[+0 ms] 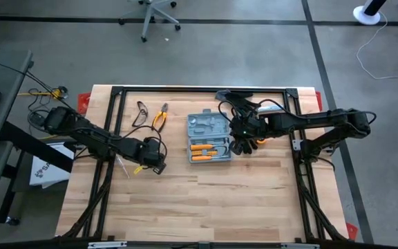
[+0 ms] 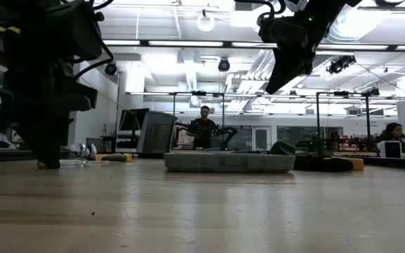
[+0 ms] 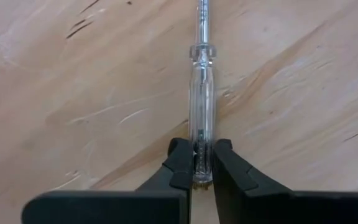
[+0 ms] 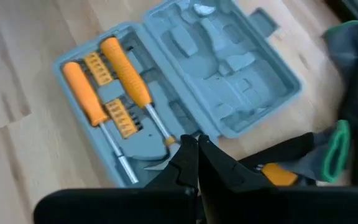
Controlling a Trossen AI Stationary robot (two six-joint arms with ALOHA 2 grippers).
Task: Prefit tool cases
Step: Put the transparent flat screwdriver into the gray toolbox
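The tabletop carries everything in play. On it the tool case lies opened flat, just beside the right end effector and well apart from the left end effector, on that one's inner side. The case is judged to be light, stiff moulded plastic, rather slick on its smooth walls, with two hinged halves that could swing if one alone were lifted. It is best taken at a rim or an outer wall, or pushed flat across the wood. An orange-handled screwdriver and an orange-handled claw hammer are seated in the tray half; the other half's recesses appear unfilled.

Under the left end effector a clear-handled screwdriver lies along the wood, its shaft pointing away from the wrist. It is judged light, rigid and slippery, liable to roll or pivot when pinched at one end. The left end effector's fingers are closed nearly together on the butt of that clear handle.

The right end effector is shut with nothing between its fingers, hovering just past the case's edge beside the black-and-grey gloves.
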